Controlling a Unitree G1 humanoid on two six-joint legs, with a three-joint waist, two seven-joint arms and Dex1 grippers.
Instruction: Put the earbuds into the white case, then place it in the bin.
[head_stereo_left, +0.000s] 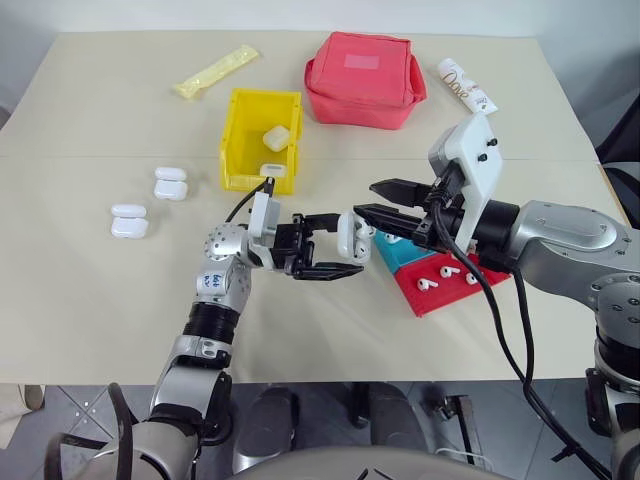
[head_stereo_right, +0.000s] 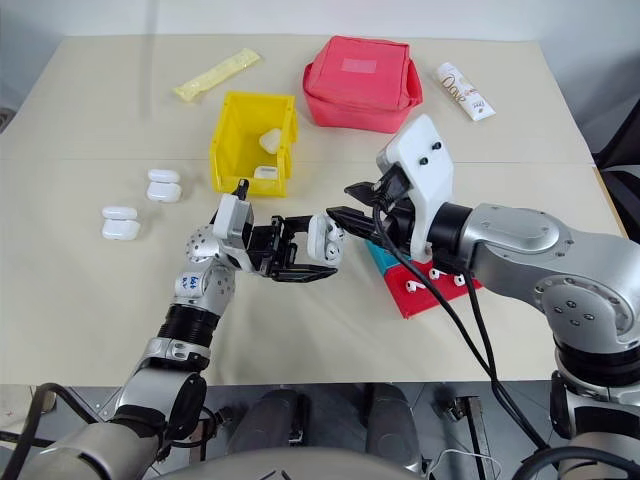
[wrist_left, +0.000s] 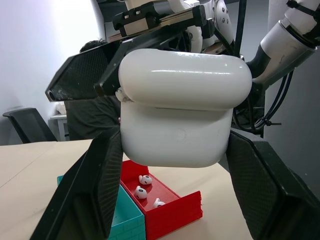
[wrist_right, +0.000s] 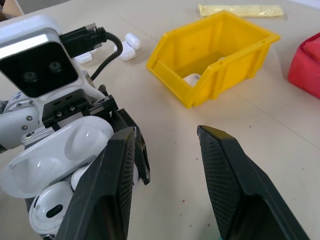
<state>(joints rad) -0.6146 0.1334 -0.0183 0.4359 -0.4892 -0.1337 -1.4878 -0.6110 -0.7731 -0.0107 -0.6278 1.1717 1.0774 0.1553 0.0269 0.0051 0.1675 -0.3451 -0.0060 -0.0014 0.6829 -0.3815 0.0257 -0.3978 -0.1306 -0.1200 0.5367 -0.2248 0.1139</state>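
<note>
White and glossy, the white case (head_stereo_left: 351, 237) is clamped between the two black fingers of the left gripper (head_stereo_left: 335, 243), which holds it in the air above the desk (head_stereo_left: 90, 300). Its lid stands open, and an earbud sits inside it. The left arm rises from the near desk edge and its wrist bends so that this gripper points sideways, toward the right arm. The right gripper (head_stereo_left: 378, 200) comes from the other side, nearly level, with its fingers apart and empty; the lower fingertip is just beside the case. Under the right gripper lies a red tray (head_stereo_left: 445, 285) with loose earbuds (head_stereo_left: 447, 271). The bin (head_stereo_left: 260, 140) stands farther back with two more cases in it.
</note>
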